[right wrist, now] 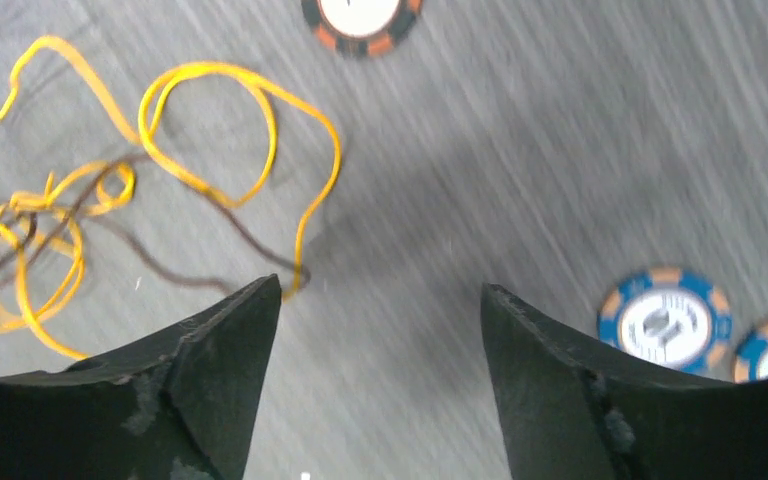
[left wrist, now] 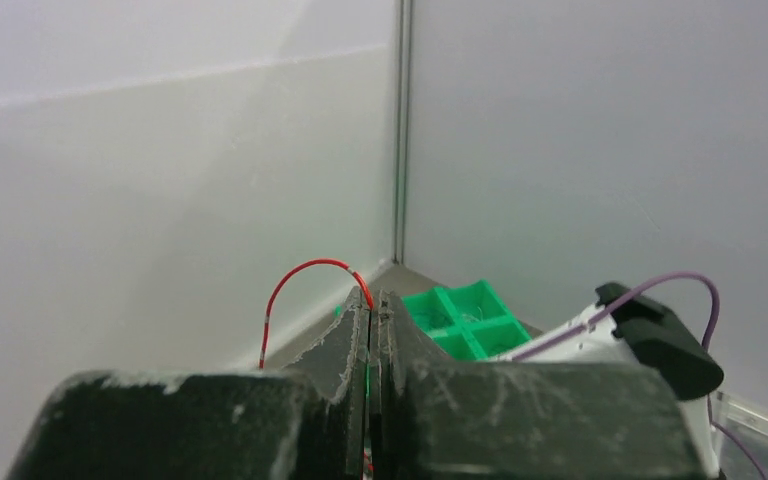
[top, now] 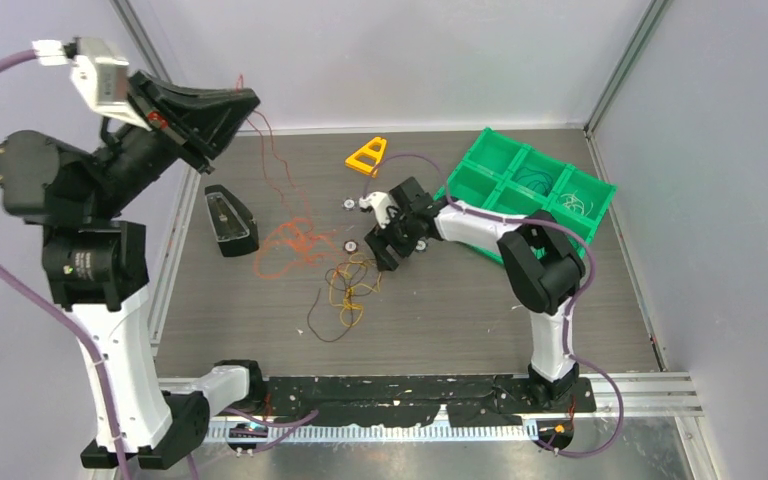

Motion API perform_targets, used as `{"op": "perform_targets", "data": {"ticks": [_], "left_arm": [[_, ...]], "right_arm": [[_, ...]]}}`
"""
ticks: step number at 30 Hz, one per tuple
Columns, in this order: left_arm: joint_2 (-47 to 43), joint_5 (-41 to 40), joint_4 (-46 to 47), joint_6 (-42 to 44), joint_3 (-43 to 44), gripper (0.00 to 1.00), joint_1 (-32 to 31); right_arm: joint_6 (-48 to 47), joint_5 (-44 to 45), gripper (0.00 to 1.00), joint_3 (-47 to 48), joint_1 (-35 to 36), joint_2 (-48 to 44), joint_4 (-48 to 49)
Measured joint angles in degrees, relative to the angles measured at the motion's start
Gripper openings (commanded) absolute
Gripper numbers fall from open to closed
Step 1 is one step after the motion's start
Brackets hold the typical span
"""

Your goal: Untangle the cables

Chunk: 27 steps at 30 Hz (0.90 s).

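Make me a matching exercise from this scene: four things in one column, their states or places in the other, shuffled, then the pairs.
Things:
1. left tool
2. right tool
3. yellow wire
4. bin

States or places:
A. lying in loose loops on the table
B. shut on the red wire, raised high
C. at the table's far right
D. open, empty

Pairs: 1-B, 2-D, 3-A, 4-C
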Motion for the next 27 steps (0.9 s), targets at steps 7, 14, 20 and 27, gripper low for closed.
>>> {"op": "perform_targets", "data": {"ticks": [7, 14, 20, 27], "left_arm": [[-4.5, 1.3, 1.1, -1.2, -20.1, 0.0, 0.0], [-3.7, 2.9, 2.5, -4.3, -27.9, 0.0, 0.0], [-3.7, 4.8, 5.1, -6.1, -28.2, 0.0, -0.9], [-3.2, 8.1, 7.1, -7.7, -28.2, 0.0, -3.3]], "right_arm": [[-4.7, -8.0, 0.99, -0.4, -5.2, -12.5, -10.3], [-0.7, -18.9, 0.95, -0.7, -5.1, -31.4, 1.9], [7.3, -16.7, 0.95, 2.2, 3.9, -31.6, 20.9], [9.5, -10.6, 0.85, 9.6, 11.8, -18.5, 31.5]]}}
